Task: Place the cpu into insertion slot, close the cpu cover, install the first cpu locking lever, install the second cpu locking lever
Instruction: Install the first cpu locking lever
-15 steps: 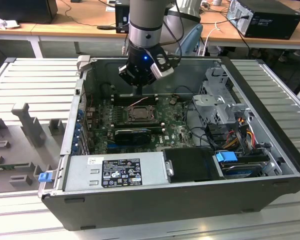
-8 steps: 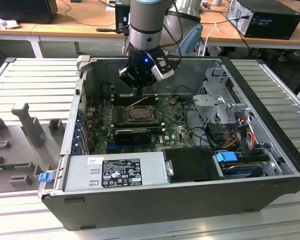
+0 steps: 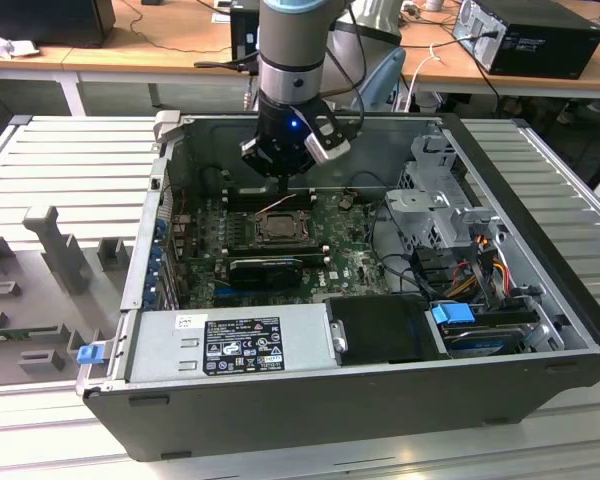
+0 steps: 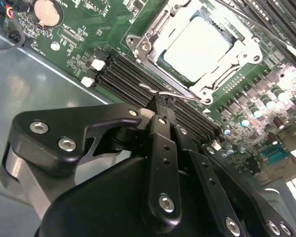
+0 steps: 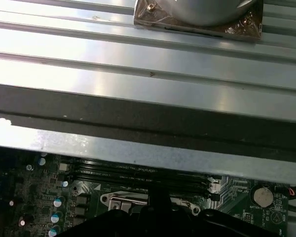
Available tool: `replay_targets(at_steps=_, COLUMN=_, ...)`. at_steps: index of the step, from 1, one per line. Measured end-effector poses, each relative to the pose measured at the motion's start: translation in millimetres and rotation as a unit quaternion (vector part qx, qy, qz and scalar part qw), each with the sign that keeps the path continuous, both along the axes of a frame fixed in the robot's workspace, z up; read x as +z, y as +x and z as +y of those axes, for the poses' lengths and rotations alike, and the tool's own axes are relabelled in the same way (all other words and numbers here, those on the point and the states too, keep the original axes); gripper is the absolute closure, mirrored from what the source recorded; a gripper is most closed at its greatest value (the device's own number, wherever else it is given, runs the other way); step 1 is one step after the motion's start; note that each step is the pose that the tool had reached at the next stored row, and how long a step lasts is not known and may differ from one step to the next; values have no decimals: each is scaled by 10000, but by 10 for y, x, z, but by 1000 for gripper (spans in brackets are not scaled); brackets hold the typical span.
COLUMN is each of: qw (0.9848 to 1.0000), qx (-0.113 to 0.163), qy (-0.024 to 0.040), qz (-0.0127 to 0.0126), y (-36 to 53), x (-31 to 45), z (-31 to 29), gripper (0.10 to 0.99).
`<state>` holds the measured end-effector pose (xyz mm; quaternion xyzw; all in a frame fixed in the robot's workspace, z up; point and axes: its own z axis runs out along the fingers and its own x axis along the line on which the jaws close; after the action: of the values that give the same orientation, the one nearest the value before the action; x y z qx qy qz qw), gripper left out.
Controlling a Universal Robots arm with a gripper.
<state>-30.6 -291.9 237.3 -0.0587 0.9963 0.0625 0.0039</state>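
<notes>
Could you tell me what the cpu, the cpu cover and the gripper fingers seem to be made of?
The cpu: probably metal-topped, pale matte silver with soft glare. The cpu cover: likely stamped steel, a thin dull-silver frame with bright edges. The gripper fingers: apparently black anodised or painted metal, satin sheen, silver screw heads.

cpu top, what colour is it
Pale silver-white metal, seen best in the second wrist view, where the cpu sits in the socket.
</notes>
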Motion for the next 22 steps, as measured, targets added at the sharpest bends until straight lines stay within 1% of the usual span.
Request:
replay_targets(at_steps=3, qw=10000, qx=-44, qy=11, qz=0, y=-1, x=-40, z=0, gripper=980)
replay_targets(at_steps=6, qw=10000, qx=-47, qy=39, qz=1, y=2, x=-79, z=1, gripper=980)
replay_targets(at_steps=10, qw=10000, qx=-47, qy=52, qz=-1, y=38, x=-144, z=-1, gripper=980)
replay_targets(at_steps=13, qw=10000, qx=-47, qy=53, qz=-6, y=42, x=-155, z=-14, gripper=980)
replay_targets(at_steps=18, qw=10000, qx=-46, qy=51, qz=-5, y=60, x=-183, z=-14, gripper=980)
replay_targets(at_steps=19, qw=10000, qx=-46, qy=50, qz=-5, y=88, x=-227, z=-14, gripper=980)
replay_targets(at_steps=20, qw=10000, qx=-47, qy=50, qz=-6, y=98, x=-255, z=-14, gripper=980)
replay_targets(at_steps=22, qw=10000, qx=-47, qy=51, qz=-7, y=109, x=-287, z=-14, gripper=980)
